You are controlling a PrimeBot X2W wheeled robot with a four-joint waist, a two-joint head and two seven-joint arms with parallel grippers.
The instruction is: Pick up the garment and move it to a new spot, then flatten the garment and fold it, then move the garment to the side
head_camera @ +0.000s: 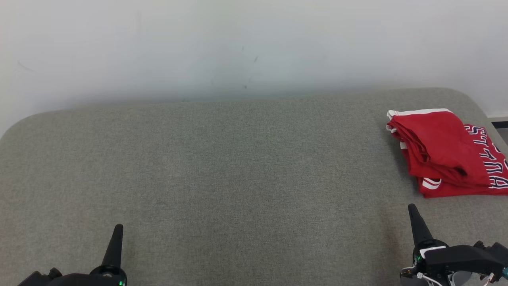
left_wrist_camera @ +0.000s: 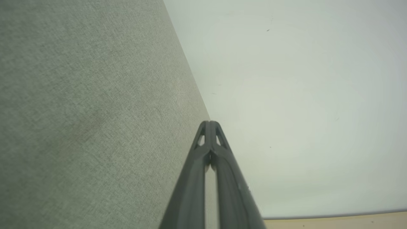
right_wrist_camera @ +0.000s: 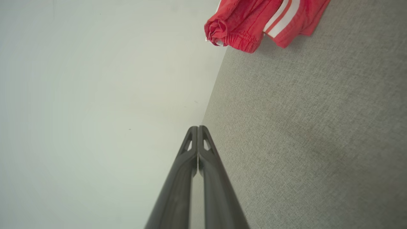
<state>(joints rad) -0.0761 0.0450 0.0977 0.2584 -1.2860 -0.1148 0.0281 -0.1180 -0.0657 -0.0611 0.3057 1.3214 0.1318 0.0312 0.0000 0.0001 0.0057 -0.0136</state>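
1. At the lower left of your head view you find the left gripper (head_camera: 118, 229). Its two dark fingers are pressed together and nothing is between them. They point up toward the wall (head_camera: 238, 47).
2. In the left wrist view, the left gripper (left_wrist_camera: 210, 123) has its tips meeting in one point. On one side of it is the grey table (left_wrist_camera: 95, 111), on the other side the pale wall (left_wrist_camera: 302, 95).
3. The table (head_camera: 238, 167) is covered with grey woven cloth, and its far corners are rounded.
4. At the lower right you see the right gripper (head_camera: 412, 208). It is also closed and it holds nothing. It is near the garment (head_camera: 440, 155) but does not touch it.
5. The garment is red, with white stripes and dark-and-white letters. It lies folded on the far right part of the table, close to the right edge.
6. In the right wrist view, the garment (right_wrist_camera: 244, 25) is at the top, well apart from the joined tips of the right gripper (right_wrist_camera: 197, 128).
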